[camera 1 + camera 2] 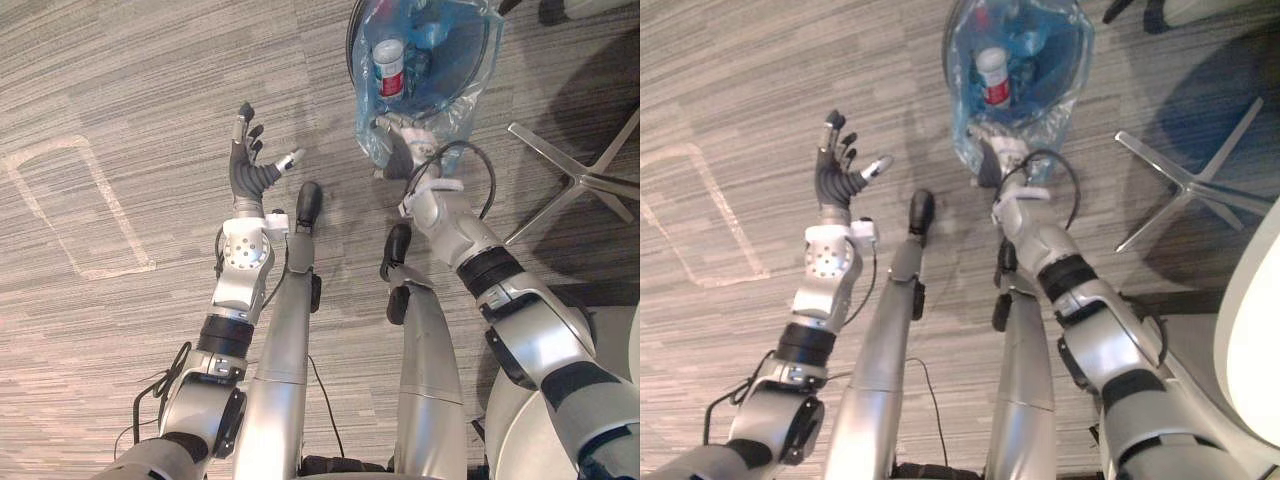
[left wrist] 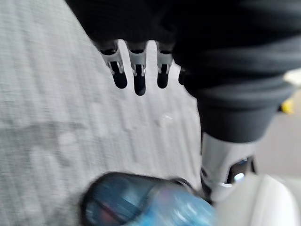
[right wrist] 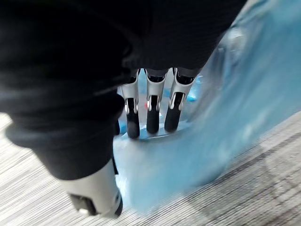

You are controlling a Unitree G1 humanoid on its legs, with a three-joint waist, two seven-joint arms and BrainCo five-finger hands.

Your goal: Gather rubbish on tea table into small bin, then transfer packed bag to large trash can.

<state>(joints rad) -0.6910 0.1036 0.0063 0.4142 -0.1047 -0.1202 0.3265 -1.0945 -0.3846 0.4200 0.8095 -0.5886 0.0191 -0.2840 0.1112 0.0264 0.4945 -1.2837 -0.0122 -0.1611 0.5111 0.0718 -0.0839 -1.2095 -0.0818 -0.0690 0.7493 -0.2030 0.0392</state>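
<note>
Left hand hangs over bare carpet, fingers spread, holding nothing. Farther off to its right, the small bin stands on the floor, lined with a blue bag that holds a red-labelled bottle. Right hand meets the bag's near edge, fingers straight against the plastic, thumb apart, nothing clamped. The bag looks ready for gathering: pinch a deep fold of its rim before lifting, lest it slip. Chair legs stand rightmost.

Left hand fingers straight over carpet, blue bag beyond.
</note>
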